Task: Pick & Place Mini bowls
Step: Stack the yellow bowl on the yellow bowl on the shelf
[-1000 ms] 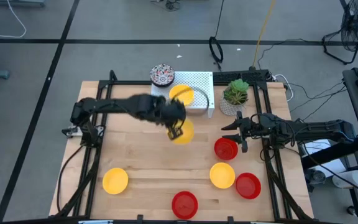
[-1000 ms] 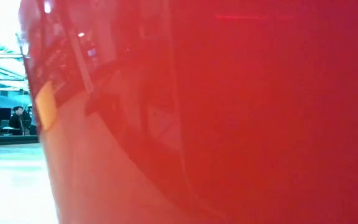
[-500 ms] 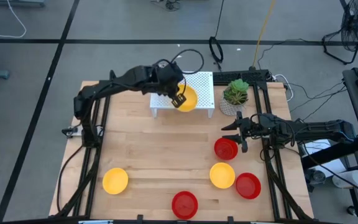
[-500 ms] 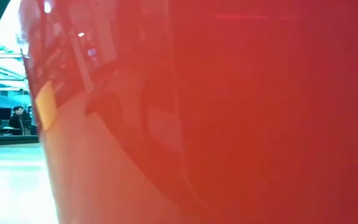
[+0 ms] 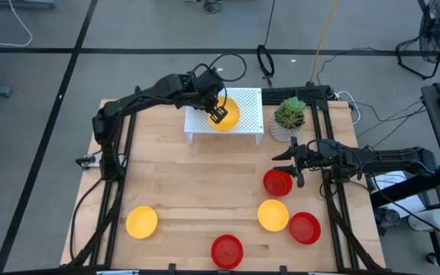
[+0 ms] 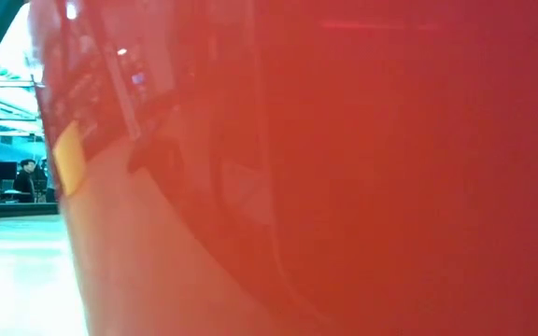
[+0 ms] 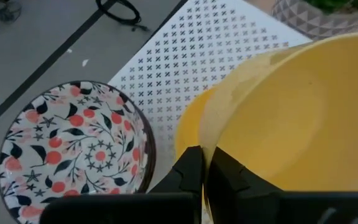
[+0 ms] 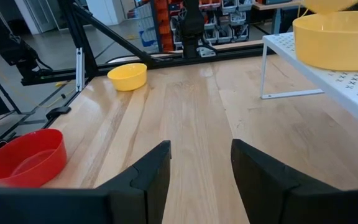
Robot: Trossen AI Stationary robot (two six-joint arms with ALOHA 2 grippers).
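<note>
Over the white perforated rack [image 5: 244, 106] at the worktop's far edge, I see my left gripper [image 5: 218, 114] pinched shut on the rim of a yellow mini bowl [image 7: 297, 118], held tilted above a second yellow bowl [image 8: 337, 38] on the rack. A patterned bowl [image 7: 67, 149] sits just beside them. My right gripper [image 8: 201, 163] waits near the right edge, fingers spread and empty, beside a red bowl [image 5: 277, 182].

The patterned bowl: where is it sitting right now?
In the left wrist view the patterned bowl sits on the white perforated shelf, beside the yellow bowl gripped by the left hand; from above, the arm hides it.
</note>
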